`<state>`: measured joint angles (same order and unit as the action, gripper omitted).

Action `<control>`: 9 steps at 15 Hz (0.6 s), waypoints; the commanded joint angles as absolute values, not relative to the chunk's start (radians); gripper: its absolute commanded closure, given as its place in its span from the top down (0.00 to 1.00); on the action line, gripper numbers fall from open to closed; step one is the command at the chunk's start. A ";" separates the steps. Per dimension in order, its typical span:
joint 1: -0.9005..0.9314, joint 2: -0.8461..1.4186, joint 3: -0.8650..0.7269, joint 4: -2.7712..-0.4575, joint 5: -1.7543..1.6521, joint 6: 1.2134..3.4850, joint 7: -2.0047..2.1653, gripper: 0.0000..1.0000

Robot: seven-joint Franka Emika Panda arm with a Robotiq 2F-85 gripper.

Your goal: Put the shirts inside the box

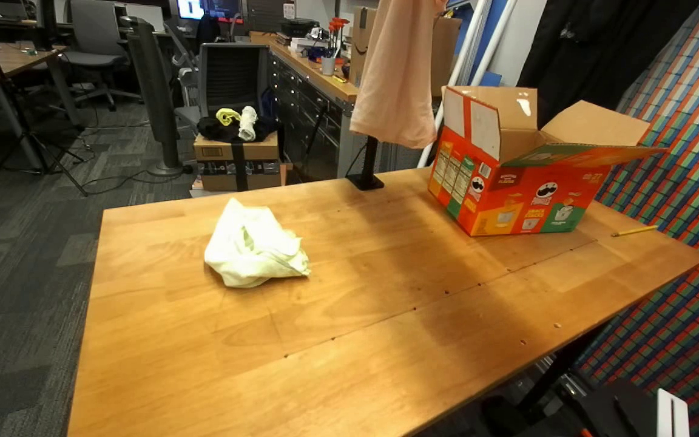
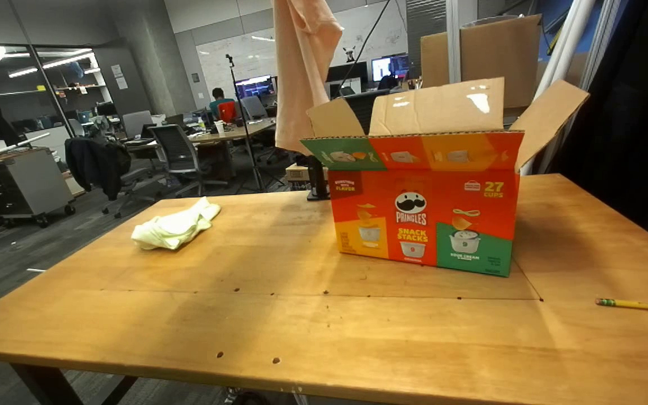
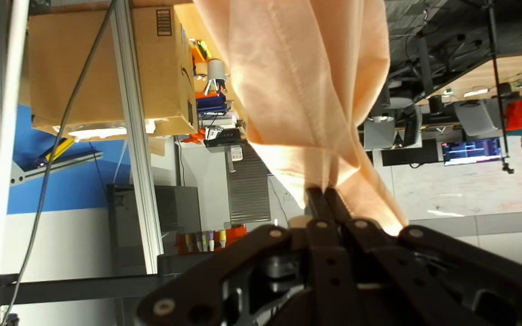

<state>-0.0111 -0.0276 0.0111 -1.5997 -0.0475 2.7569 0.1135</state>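
Note:
My gripper [image 3: 325, 192] is shut on a peach shirt [image 3: 297, 81] in the wrist view, which stands upside down. The shirt hangs down from the fingertips. In both exterior views the shirt [image 1: 395, 73] [image 2: 301, 73] hangs above the table, beside the box; the gripper is out of frame there. The red, orange and green Pringles box [image 1: 525, 197] [image 2: 422, 208] stands upright on the table with its top flaps open. Its inside is mostly hidden. A pale yellow shirt [image 1: 264, 249] [image 2: 175, 226] lies crumpled on the table, well apart from the box.
The wooden table [image 1: 349, 364] [image 2: 301, 332] carries all this. A yellow pencil [image 1: 634, 231] [image 2: 639, 305] lies near the box. A black post base [image 1: 366, 182] stands at the table edge behind the shirt. The box flaps [image 1: 595, 124] [image 2: 552, 124] stick outward.

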 commanded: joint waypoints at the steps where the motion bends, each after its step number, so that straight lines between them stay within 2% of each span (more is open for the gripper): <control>1: -0.024 0.007 0.005 -1.530 -0.082 2.762 0.182 0.01; 9: -0.050 0.043 -0.023 -1.450 -0.103 2.768 0.233 0.02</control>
